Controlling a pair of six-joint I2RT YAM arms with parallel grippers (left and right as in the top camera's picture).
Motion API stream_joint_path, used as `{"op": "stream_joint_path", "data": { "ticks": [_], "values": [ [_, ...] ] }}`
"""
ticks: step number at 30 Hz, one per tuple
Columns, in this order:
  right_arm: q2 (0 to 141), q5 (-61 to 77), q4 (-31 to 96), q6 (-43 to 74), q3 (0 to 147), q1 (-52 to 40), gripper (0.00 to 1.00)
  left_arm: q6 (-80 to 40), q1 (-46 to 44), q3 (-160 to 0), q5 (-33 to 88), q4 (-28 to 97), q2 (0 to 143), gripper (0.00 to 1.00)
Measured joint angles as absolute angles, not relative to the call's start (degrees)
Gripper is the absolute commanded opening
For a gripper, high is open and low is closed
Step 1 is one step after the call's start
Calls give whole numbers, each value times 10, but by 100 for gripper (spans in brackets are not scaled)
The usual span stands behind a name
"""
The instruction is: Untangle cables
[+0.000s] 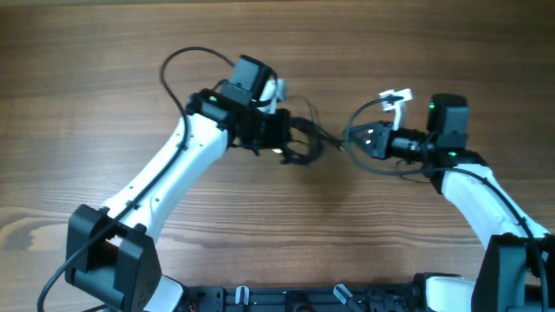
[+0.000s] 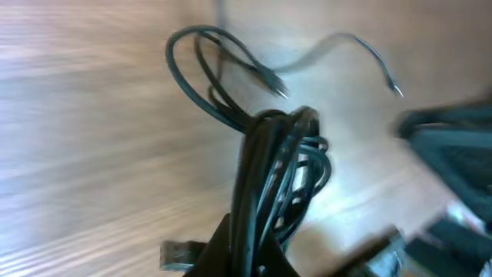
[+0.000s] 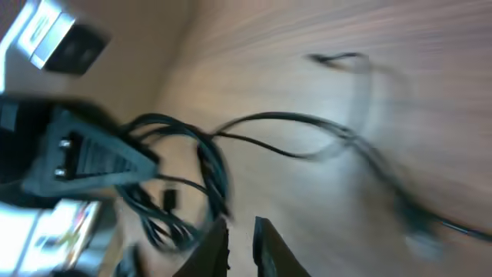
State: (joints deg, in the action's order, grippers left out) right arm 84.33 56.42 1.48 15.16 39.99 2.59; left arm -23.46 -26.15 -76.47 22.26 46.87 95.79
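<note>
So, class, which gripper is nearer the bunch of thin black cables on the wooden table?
Left. The left gripper is shut on the bunch of thin black cables; the right gripper sits apart, on the robot's right of it.

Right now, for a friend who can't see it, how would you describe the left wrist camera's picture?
A tangled bunch of thin black cables, clamped in the left gripper at the bottom edge, rises over a wooden table. One loop fans out to the upper left and two loose plug ends lie beyond; the picture is blurred.
</note>
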Motion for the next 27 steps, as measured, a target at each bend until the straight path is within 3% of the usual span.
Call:
{"op": "stream_joint_path", "data": {
  "ticks": [2, 7, 10, 24, 27],
  "values": [
    [843, 512, 27, 177, 400, 33, 12, -239, -246, -765, 204, 469, 958, 4],
    [843, 476, 32, 192, 400, 32, 42, -244, -249, -765, 191, 469, 958, 4],
    [843, 493, 32, 166, 400, 23, 50, -244, -253, -765, 189, 465, 958, 4],
    [843, 448, -6, 118, 400, -126, 49, -244, -284, -765, 187, 447, 958, 4],
    [843, 399, -13, 117, 400, -151, 29, -244, -284, -765, 189, 447, 958, 4]
  ]
}}
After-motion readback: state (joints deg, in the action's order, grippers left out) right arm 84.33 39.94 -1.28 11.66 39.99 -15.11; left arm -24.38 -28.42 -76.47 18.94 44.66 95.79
